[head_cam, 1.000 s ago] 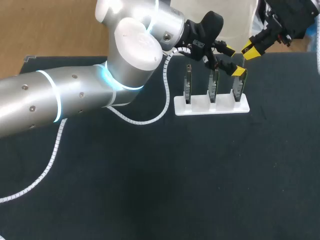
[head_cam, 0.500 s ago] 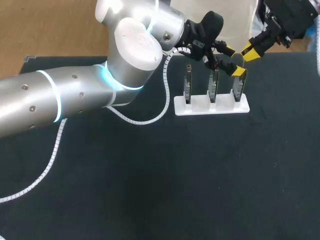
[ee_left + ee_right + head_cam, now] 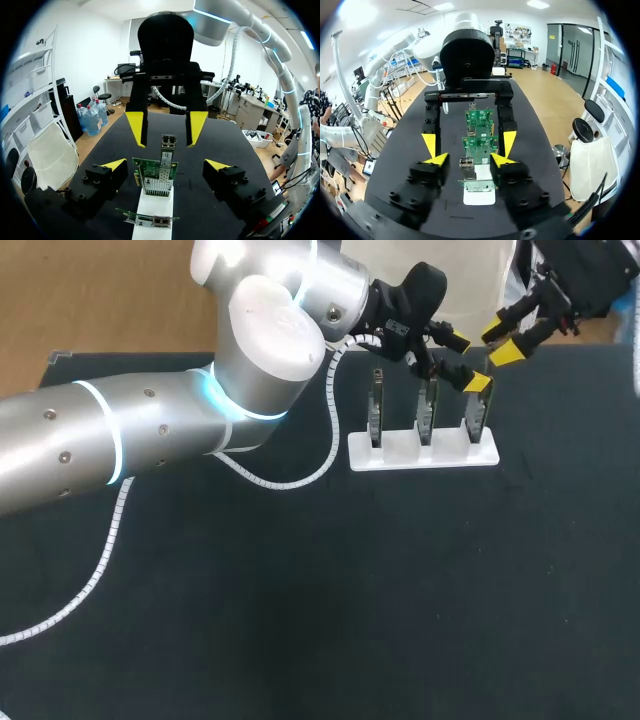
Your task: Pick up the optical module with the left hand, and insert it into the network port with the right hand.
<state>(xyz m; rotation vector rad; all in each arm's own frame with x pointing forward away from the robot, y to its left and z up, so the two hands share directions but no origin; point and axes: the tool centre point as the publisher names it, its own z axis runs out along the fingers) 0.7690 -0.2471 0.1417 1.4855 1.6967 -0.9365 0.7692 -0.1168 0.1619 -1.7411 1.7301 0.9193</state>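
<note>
— Left gripper point(image 3: 165, 167) is being held wide open, its fingers flanking the end card point(image 3: 156, 175) in the white rack point(image 3: 155, 202) and touching nothing.
— And the optical module point(image 3: 168, 145)?
— It is being held upright at that card's top edge. The right gripper point(image 3: 166, 127) is being opened beyond it.
— Risk?
— Probably the card being clipped and tipped by an off-centre closure, or the crowded grippers being knocked together.

Matt black table point(image 3: 400, 590), smooth white plastic holder point(image 3: 450, 456) — the left arm's point(image 3: 120, 440) shell gleams satin silver
</note>
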